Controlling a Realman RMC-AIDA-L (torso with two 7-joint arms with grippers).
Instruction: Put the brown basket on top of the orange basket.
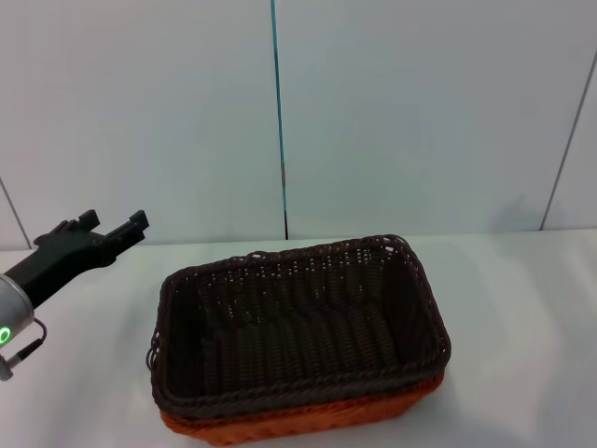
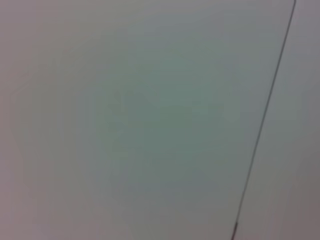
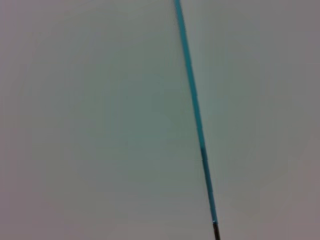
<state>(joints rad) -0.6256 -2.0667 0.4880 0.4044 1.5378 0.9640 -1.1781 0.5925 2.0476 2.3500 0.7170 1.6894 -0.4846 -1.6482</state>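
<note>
Now woven brown basket [image 1: 298,317] sits nested atop braided orange basket [image 1: 308,418].

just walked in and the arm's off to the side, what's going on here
The brown basket already sits nested on top of the orange basket, whose rim and wall show only below it along the near side. Nothing is holding either one. The left gripper is raised off to the left of the stack, apart from it, fingers pointing toward the back wall, with nothing between them. The right gripper is out of view. Both baskets rest on the white table.
</note>
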